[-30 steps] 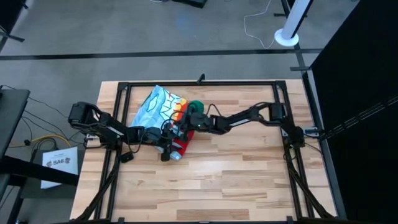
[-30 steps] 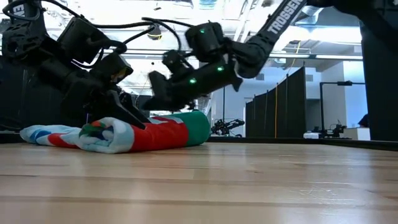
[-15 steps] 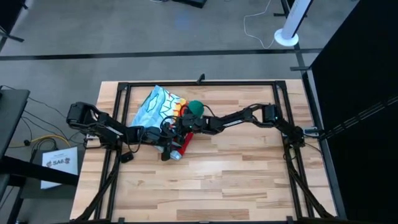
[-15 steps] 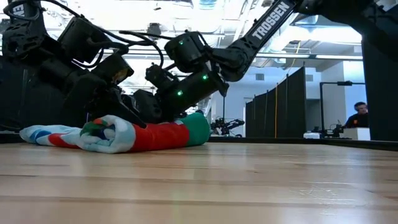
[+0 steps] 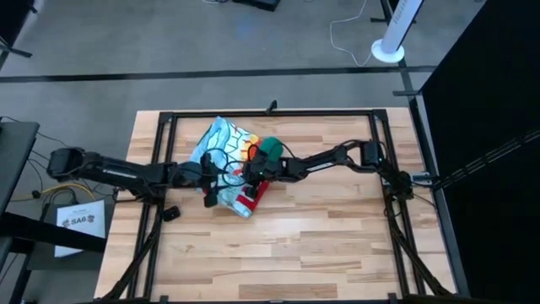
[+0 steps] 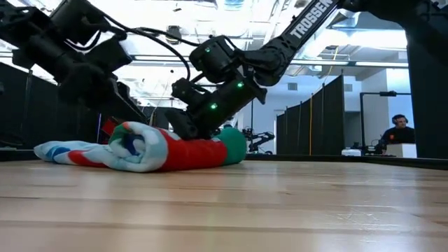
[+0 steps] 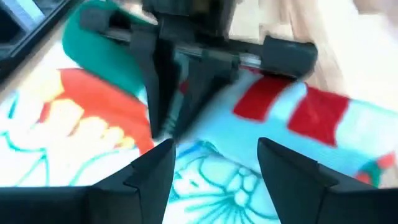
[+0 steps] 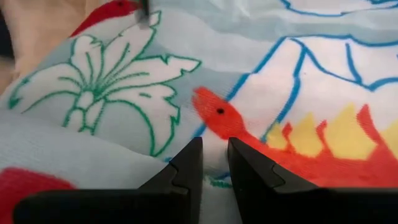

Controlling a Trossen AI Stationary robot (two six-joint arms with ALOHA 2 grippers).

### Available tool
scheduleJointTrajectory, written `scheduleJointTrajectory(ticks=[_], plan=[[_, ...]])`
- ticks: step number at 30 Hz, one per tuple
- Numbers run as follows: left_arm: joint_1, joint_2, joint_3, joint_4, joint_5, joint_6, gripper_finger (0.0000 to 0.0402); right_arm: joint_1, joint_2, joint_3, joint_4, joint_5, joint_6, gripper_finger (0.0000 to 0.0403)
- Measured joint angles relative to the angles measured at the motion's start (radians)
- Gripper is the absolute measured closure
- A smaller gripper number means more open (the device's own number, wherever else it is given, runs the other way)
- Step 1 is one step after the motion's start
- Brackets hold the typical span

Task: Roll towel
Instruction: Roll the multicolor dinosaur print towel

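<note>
Towel, part-rolled, mid-desk: left gripper jaws apart over the roll, right gripper jaws nearly together against the cloth; best rolled evenly, both ends kept level.

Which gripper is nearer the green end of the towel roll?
The right. The right gripper presses on the towel just beside its green end, while the left gripper sits farther along the roll, toward the light-blue printed part.
</note>
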Motion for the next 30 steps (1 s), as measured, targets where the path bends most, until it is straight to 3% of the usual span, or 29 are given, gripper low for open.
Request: scheduleJointTrajectory(ticks=[4, 12, 17, 20, 24, 30], plan=[[0.024, 0.023, -0.003, -0.008, 0.019, 0.001, 0.0188, 0.025, -0.03, -0.064, 0.019, -0.006, 0.031, 0.0337], [0.023, 0.336, 0.049, 0.221, 0.152, 0.075, 0.0193, 0.079, -0.215, -0.268, -0.055, -0.06, 0.08, 0.0337], [0.041, 0.558, 0.211, 0.315, 0.167, 0.18, 0.0194, 0.102, -0.323, -0.445, 0.007, -0.056, 0.12, 0.0337], [0.064, 0.687, 0.338, 0.354, 0.282, 0.222, 0.0194, 0.107, -0.367, -0.516, 0.044, -0.051, 0.146, 0.0337], [0.079, 0.829, 0.494, 0.405, 0.448, 0.229, 0.0192, 0.107, -0.398, -0.565, 0.054, -0.045, 0.159, 0.0337], [0.113, 0.954, 0.617, 0.395, 0.499, 0.247, 0.0178, 0.131, -0.405, -0.582, 0.029, -0.018, 0.204, 0.0337]])
